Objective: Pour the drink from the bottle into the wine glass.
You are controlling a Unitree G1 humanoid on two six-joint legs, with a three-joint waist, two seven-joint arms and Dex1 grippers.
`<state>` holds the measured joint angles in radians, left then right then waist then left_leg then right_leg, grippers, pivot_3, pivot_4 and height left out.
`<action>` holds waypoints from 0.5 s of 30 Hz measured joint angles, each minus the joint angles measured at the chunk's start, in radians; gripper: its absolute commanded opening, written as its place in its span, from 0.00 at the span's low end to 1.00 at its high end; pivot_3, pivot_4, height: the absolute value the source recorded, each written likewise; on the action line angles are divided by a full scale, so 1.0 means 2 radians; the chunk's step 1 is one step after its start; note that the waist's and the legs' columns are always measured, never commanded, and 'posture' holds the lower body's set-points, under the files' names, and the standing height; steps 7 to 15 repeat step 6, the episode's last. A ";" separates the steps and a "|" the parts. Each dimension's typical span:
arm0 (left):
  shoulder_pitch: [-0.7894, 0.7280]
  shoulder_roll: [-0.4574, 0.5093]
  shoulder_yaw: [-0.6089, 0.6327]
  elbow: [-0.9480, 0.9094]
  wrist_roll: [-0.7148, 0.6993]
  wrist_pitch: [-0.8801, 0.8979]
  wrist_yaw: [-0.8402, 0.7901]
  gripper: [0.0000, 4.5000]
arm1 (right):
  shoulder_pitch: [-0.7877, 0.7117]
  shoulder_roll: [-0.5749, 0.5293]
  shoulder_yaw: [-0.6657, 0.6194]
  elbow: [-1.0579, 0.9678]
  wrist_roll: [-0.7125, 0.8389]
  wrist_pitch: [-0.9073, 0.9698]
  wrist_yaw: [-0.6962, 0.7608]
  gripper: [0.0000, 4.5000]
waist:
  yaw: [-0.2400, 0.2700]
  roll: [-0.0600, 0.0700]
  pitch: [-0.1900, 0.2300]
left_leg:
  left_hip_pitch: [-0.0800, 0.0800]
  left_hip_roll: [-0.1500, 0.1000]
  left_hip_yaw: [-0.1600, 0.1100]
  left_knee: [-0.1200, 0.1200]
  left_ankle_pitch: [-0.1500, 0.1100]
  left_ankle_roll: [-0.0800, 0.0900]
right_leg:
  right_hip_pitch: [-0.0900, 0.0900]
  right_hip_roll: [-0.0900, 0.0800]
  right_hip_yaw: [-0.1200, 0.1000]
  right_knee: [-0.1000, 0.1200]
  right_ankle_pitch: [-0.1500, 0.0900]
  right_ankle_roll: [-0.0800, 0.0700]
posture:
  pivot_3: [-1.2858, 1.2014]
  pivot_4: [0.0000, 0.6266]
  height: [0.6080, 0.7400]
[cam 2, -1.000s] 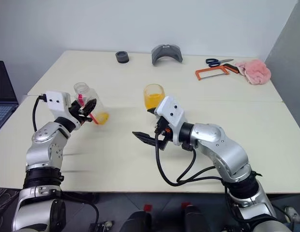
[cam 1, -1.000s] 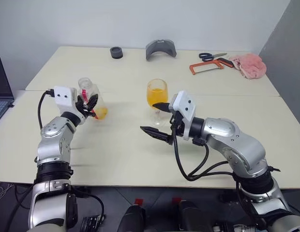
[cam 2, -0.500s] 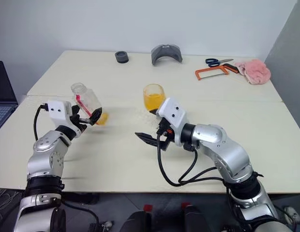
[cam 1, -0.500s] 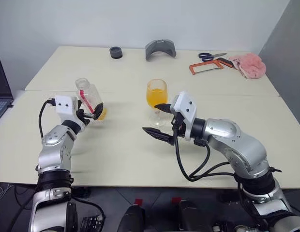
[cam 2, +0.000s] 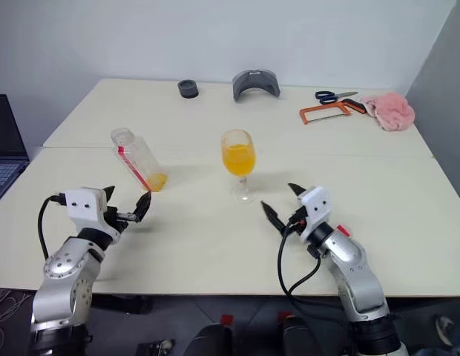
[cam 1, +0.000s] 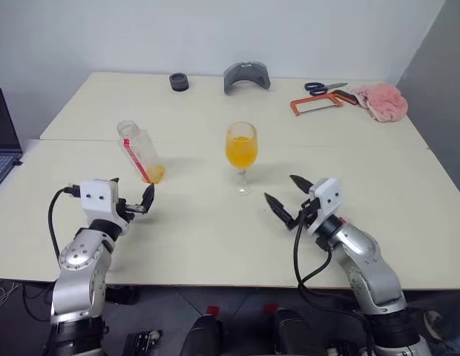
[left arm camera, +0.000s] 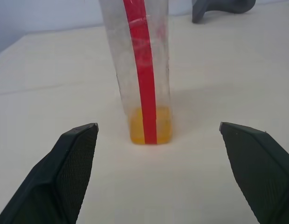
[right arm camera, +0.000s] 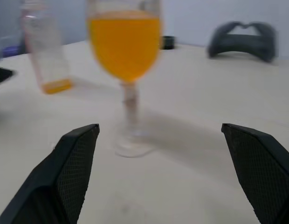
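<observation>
The bottle [cam 1: 141, 153] stands uncapped on the table, left of centre, clear with a red strip and a little orange drink [left arm camera: 150, 130] at its bottom. My left gripper [cam 1: 132, 191] is open just in front of it, its fingers [left arm camera: 70, 158] apart from the bottle on either side. The wine glass [cam 1: 241, 152] stands upright at the table's middle, its bowl more than half full of orange drink [right arm camera: 125, 44]. My right gripper [cam 1: 282, 189] is open, low over the table, to the right of and nearer than the glass, with nothing between its fingers [right arm camera: 72, 158].
Along the far edge lie a black round cap [cam 1: 178, 80], a grey curved piece [cam 1: 246, 74], scissors [cam 1: 325, 86], an orange-framed saw [cam 1: 319, 102] and a pink cloth [cam 1: 380, 99]. A laptop [cam 1: 0, 133] sits at the left edge.
My left gripper opened, let go of the bottle and drew back towards me; the bottle now stands free. My right gripper moved away from the glass, right and down.
</observation>
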<state>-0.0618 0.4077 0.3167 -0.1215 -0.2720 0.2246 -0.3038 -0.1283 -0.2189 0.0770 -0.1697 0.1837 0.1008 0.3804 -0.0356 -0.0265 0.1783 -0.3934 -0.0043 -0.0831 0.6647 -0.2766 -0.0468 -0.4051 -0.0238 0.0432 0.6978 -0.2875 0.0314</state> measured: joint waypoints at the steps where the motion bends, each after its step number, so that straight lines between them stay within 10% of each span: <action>1: 0.003 -0.004 0.000 -0.006 0.000 0.001 0.003 1.00 | 0.001 0.005 -0.003 0.010 -0.005 -0.014 -0.008 1.00 | 0.000 0.000 0.000 | 0.000 0.000 0.000 0.000 0.000 0.000 | 0.000 0.000 0.000 0.000 0.000 0.000 | 0.52 0.24 1.00; 15: 0.018 -0.012 0.000 -0.034 -0.001 0.001 0.005 1.00 | 0.001 0.017 -0.009 0.037 -0.015 -0.051 -0.018 1.00 | 0.000 0.000 0.000 | 0.000 0.000 0.001 0.000 0.000 0.000 | 0.000 0.000 0.000 0.000 0.000 0.000 | 0.52 0.24 1.00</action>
